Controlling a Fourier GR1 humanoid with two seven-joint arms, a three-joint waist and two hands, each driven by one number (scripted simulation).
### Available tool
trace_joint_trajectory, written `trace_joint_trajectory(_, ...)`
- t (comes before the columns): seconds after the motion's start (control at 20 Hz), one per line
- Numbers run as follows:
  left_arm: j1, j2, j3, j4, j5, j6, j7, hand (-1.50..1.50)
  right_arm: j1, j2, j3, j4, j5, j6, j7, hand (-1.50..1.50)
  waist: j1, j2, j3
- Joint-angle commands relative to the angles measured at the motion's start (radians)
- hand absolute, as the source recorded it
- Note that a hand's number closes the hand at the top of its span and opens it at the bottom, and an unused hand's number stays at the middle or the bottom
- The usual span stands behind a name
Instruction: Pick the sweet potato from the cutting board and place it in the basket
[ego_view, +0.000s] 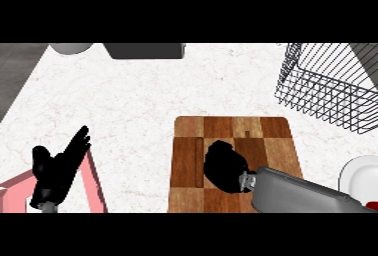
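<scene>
Head view looks steeply down on a pale speckled desk (140, 100) with a wooden cutting board (273, 135) lying in the lower middle. The right hand (224, 167) is down on the board, its grey forearm (303, 192) coming in from the lower right corner. The hand's black back covers whatever lies under it, so the sweet potato cannot be seen, and I cannot tell whether the fingers are curled round it or only resting over that spot. A thin dark strip (198, 162) runs lengthwise on the board just left of the hand. The wire basket (325, 85) stands at the upper right, well apart from the board. The left hand (60, 162) shows at the lower left with fingers straight and pointing up, resting over a pink thing (96, 185) at the edge. A white plate (362, 175) shows partly at the right edge, and two grey things sit at the top edge.
</scene>
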Motion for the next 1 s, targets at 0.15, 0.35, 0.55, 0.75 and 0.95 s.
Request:
trace_joint_trajectory(0.15, 0.074, -0.007, -0.007, 0.026, 0.017, -0.016, 0.082, 0.00, 0.042, -0.012, 0.034, 0.033, 0.093, -0.101, -0.056, 1.50, 0.001, 0.011, -0.016)
trace_joint_trajectory(0.35, 0.078, -0.015, -0.004, 0.046, 0.000, -0.008, 0.031, 0.00, 0.078, 0.098, -0.220, 0.148, -0.032, -0.052, 0.152, 1.50, -0.018, 0.016, -0.016)
trace_joint_trajectory(0.55, 0.097, -0.007, 0.031, 0.019, 0.007, 0.018, 0.030, 0.00, 0.154, 0.147, -0.527, 0.233, -0.163, -0.142, 0.418, 1.50, -0.099, 0.022, -0.007)
trace_joint_trajectory(0.75, 0.112, -0.038, -0.007, 0.012, -0.006, 0.024, 0.042, 0.00, 0.154, 0.295, -0.674, 0.276, -0.157, -0.297, 0.689, 1.50, -0.054, 0.020, -0.014)
trace_joint_trajectory(0.95, 0.093, -0.041, -0.019, 0.008, -0.010, 0.021, 0.063, 0.00, 0.080, 0.430, -0.806, 0.206, -0.150, -0.511, 0.843, 1.50, -0.034, 0.014, -0.014)
